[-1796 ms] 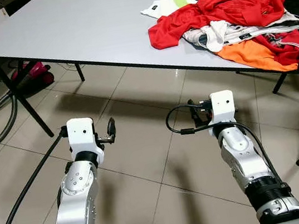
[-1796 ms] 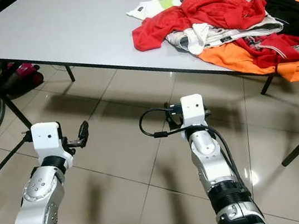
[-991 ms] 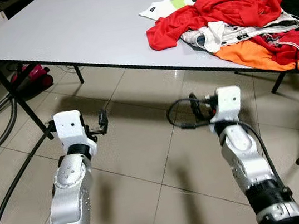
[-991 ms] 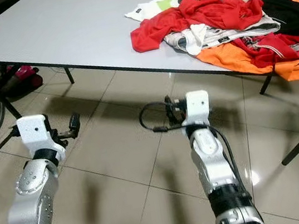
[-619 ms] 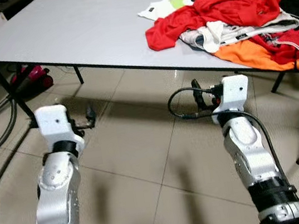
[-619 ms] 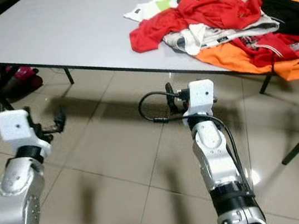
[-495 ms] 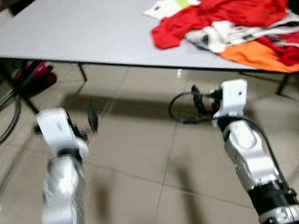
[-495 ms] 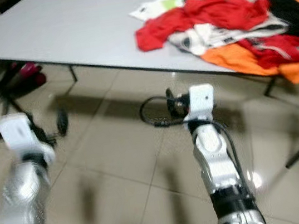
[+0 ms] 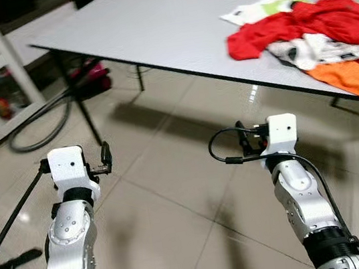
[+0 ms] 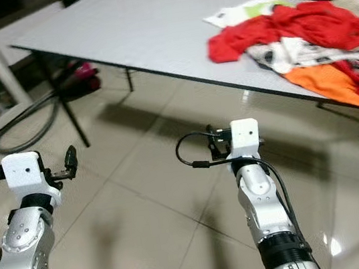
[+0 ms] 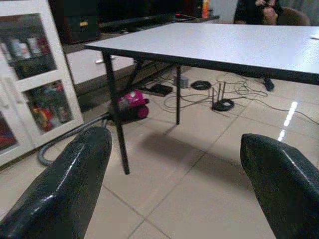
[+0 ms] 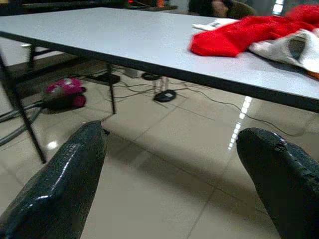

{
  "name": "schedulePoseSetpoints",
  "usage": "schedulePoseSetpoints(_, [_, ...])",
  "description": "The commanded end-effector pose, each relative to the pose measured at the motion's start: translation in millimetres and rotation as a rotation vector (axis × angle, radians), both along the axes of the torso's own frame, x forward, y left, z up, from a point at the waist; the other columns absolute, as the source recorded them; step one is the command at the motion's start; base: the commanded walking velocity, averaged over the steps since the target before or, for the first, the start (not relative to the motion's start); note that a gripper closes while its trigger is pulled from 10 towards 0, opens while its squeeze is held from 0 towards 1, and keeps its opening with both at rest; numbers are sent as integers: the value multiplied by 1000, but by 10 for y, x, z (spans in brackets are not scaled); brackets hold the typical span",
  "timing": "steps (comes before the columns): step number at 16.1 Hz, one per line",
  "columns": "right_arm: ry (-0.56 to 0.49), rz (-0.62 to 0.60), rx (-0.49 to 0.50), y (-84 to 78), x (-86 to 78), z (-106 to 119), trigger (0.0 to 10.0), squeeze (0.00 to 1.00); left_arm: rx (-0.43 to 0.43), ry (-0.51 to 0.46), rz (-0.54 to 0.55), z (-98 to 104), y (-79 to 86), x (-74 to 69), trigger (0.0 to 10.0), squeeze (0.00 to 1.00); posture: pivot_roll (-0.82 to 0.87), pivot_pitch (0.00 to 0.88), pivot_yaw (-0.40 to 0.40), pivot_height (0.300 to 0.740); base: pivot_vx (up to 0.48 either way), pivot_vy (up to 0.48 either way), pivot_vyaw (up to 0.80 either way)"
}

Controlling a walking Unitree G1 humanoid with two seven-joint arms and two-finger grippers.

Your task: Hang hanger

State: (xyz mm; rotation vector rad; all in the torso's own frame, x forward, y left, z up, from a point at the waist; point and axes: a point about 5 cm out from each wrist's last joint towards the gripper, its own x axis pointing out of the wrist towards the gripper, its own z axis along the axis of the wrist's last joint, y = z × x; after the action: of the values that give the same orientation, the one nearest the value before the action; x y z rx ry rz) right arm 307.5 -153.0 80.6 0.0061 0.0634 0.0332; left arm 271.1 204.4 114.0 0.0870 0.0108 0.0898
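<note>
View has swung left; both grippers' fingers [image 11: 75, 189] [image 12: 65, 184] spread wide, empty; clothes [image 9: 313, 33] untouched.

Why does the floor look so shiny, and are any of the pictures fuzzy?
Left eye view: the tiled floor mirrors the room light, with a bright glint beneath the table edge, whose dark shadow falls below it. Right wrist view: a streak of glare on the tiles; the close black fingers look soft. Left wrist view: the same, fingers blurred, background fairly sharp.
</note>
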Motion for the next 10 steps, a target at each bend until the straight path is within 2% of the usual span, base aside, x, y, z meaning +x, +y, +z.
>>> schedulePoseSetpoints(1, [-9,15,5,31,35,22,10000,0,24,-7,-4,10,-40,9,10000,0,69,35,6,740,0,0,556])
schedulePoseSetpoints(5, [-20,32,9,71,74,39,10000,0,89,27,21,13,-49,43,10000,0,76,31,21,740,0,-458,556])
schedulePoseSetpoints(10, [-14,84,21,176,75,29,10000,0,100,46,77,-10,-24,43,10000,0,89,36,8,740,0,-472,535])
